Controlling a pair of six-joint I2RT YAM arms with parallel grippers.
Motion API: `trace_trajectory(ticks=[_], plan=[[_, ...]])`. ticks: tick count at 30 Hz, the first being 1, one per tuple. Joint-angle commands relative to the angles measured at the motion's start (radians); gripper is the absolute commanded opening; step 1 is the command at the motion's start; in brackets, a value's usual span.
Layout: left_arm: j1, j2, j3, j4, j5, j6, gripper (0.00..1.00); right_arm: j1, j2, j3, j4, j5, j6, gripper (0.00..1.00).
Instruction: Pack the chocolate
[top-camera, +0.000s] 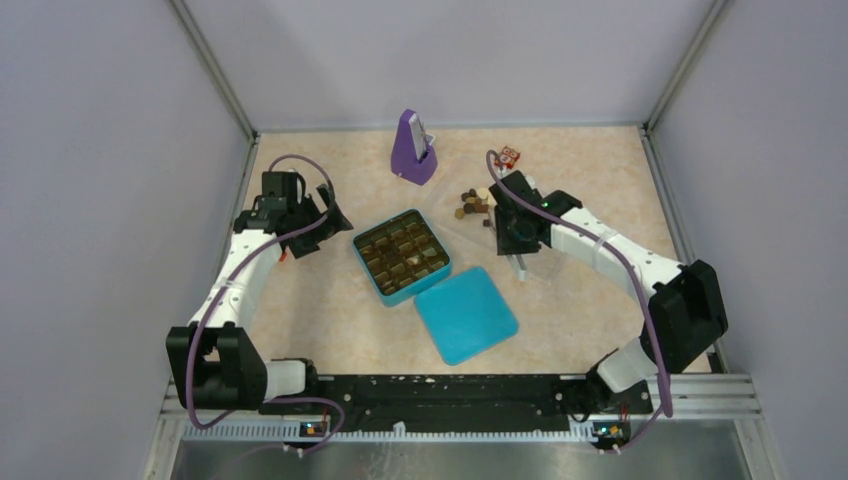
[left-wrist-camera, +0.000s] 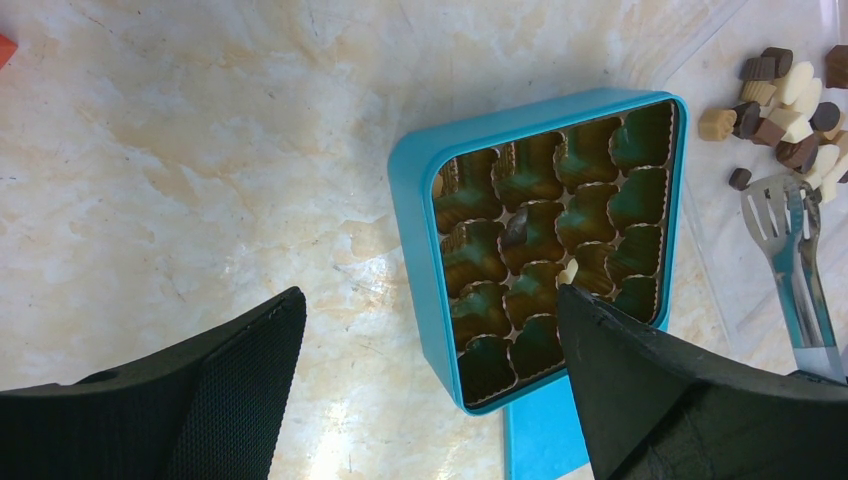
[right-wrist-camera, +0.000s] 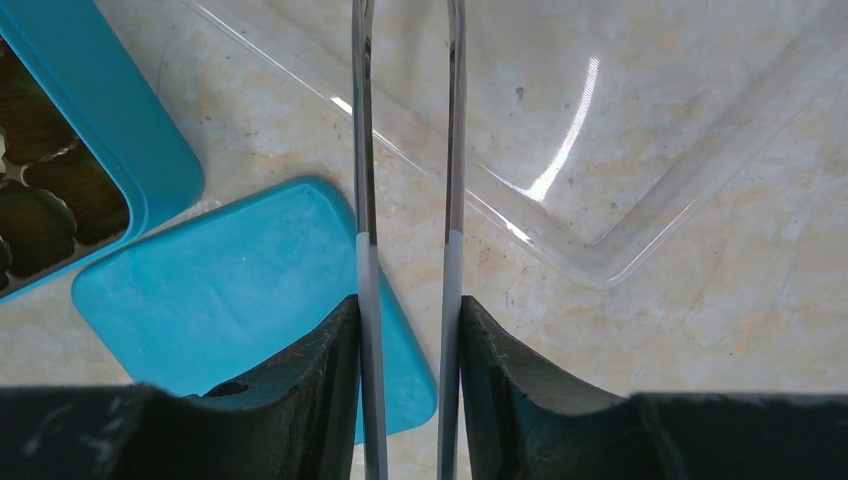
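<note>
Right pincer (right-wrist-camera: 410, 330) pinching the tongs (right-wrist-camera: 452, 270), left pincer (top-camera: 318, 222) spread, I saw the chocolate (top-camera: 473, 203) heaped on the clear tray (right-wrist-camera: 620, 150) right of the blue tin (left-wrist-camera: 415, 200) and judged gripping one piece came next.

**A pale booth around a marbled desk**

Three plain walls (top-camera: 100, 180) of pale lavender-grey close the scene at left, back and right. Slim aluminium posts (top-camera: 213, 70) run up the two rear corners. The desk (top-camera: 300, 300) has a beige, marble-patterned top with faint brown veins. In the left wrist view it carries a soft white sheen (left-wrist-camera: 365, 272). Along its near edge lies a black bar (top-camera: 450, 388) on silver rails, with a dull steel strip (top-camera: 450, 460) below. The light is even and the shadows faint.
</note>
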Motion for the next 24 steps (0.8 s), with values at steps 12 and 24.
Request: trace_trajectory(ticks=[12, 24], plan=[[0.004, -0.025, -0.003, 0.014, -0.020, 0.013, 0.99, 0.019, 0.012, 0.062, 0.080, 0.008, 0.012, 0.37], [0.004, -0.029, -0.008, 0.014, -0.018, 0.013, 0.99, 0.019, 0.056, 0.030, 0.112, -0.003, 0.009, 0.37]])
